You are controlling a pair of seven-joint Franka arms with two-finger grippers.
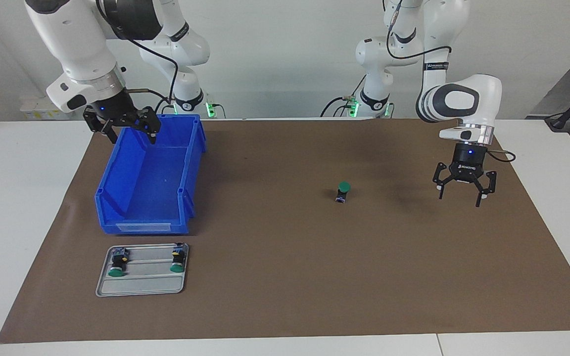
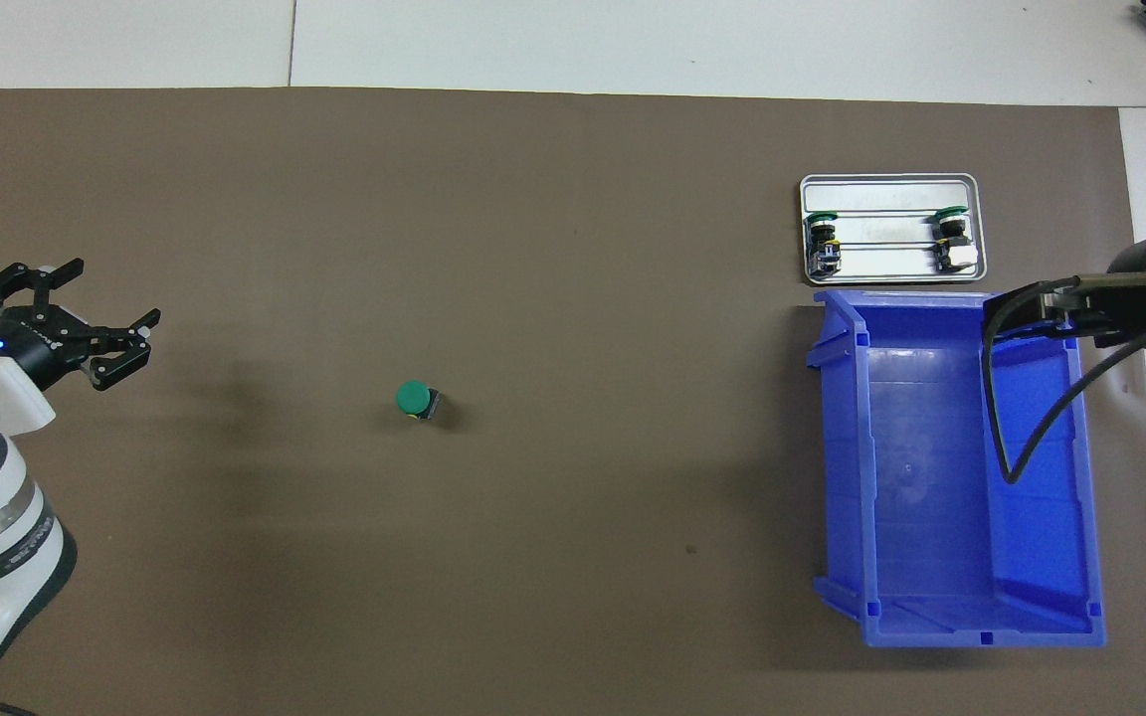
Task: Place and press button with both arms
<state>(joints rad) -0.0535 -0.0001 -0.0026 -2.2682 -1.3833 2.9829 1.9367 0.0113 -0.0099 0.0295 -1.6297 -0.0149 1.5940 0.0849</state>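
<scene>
You see the button standing cap-up on the brown mat, alone mid-worktop. Your left tool hangs fingers apart over the mat; your right tool, also spread, hovers over the blue bin.

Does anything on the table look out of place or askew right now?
Nothing is spilled or damaged. One green button stands alone on the brown mat, apart from the two buttons lying in the metal tray. The blue bin looks empty.
</scene>
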